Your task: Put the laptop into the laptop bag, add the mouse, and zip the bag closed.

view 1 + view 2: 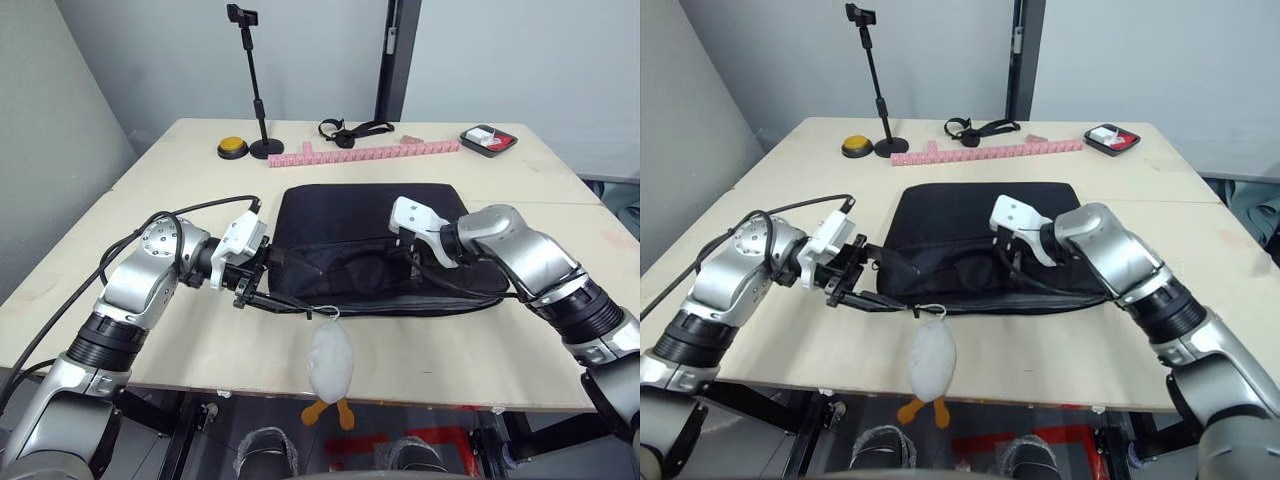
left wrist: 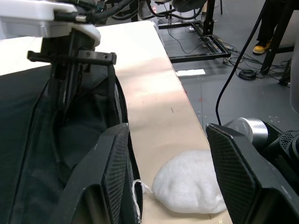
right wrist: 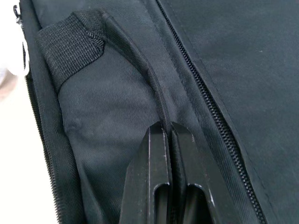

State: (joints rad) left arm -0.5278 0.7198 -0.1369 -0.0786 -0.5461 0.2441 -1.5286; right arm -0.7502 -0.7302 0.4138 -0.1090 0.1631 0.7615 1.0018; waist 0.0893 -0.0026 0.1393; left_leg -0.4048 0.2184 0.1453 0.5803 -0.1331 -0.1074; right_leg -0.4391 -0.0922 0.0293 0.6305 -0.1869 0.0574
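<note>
Both grippers are placed at the laptop bag point(image 1: 362, 236), which lies flat on the light wooden table point(image 1: 480, 340), toward its front.

At the bag's left end, the left gripper point(image 1: 250, 283) is seen with its two black fingers point(image 2: 110, 179) spread partway apart. One finger is set against the bag's black fabric, while the other is held over the bare table top; nothing is clamped between them. Just beside this gripper, a white soft toy point(image 1: 329, 362) with orange feet is hung over the table's front edge from a thin cord attached near the bag's rim.

Further right, the right gripper point(image 1: 413, 256) is laid on top of the bag near its middle. Its fingers point(image 3: 170, 177) are pressed together, and a thin black strap or piping of the bag is pinched between their tips, beside a line of zipper teeth.

Along the far side of the table, from left to right, a yellow button point(image 1: 232, 147), a black stand point(image 1: 258, 95) with a clamp on top, a pink strip point(image 1: 362, 153), a black strap point(image 1: 352, 129) and a small black tray point(image 1: 488, 140) are set out, well apart from the bag.
</note>
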